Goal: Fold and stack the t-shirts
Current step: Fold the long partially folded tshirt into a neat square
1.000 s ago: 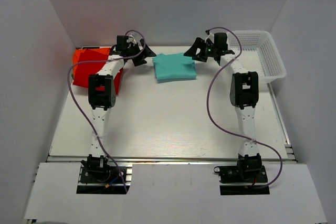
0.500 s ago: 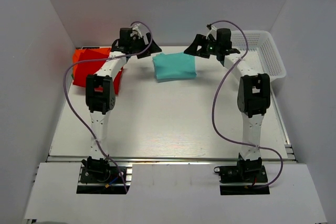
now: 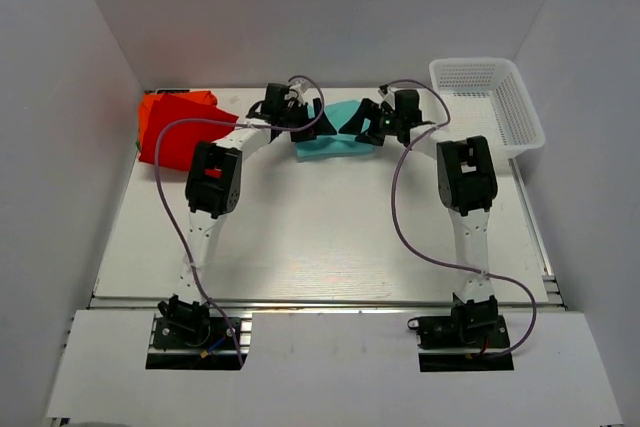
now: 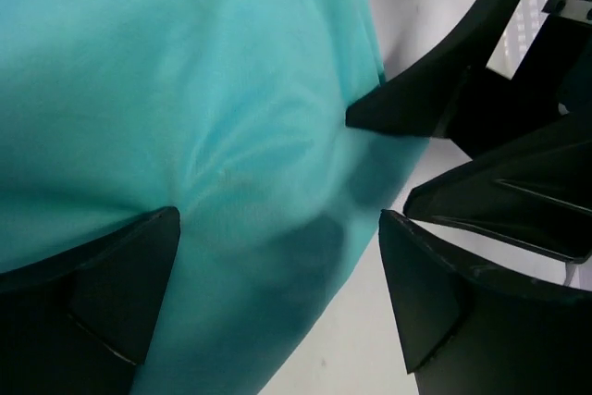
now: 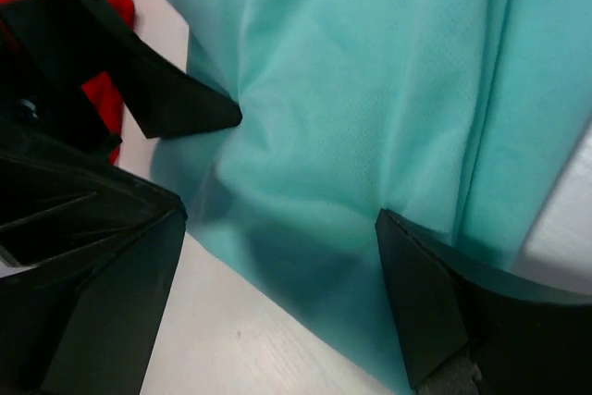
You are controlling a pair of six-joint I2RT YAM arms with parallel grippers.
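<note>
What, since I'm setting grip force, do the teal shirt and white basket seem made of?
Teal shirt: soft matte cloth, probably a cotton-like knit; it puckers into creases and shows a fine weave. Basket: rigid white plastic by the look; its walls are a regular moulded mesh.

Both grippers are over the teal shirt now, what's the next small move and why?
Probably close the left gripper and right gripper on the teal t-shirt. Both stand open with fingertips down on its folded cloth, so nothing is gripped yet; it likely goes onto the red t-shirt next.
</note>
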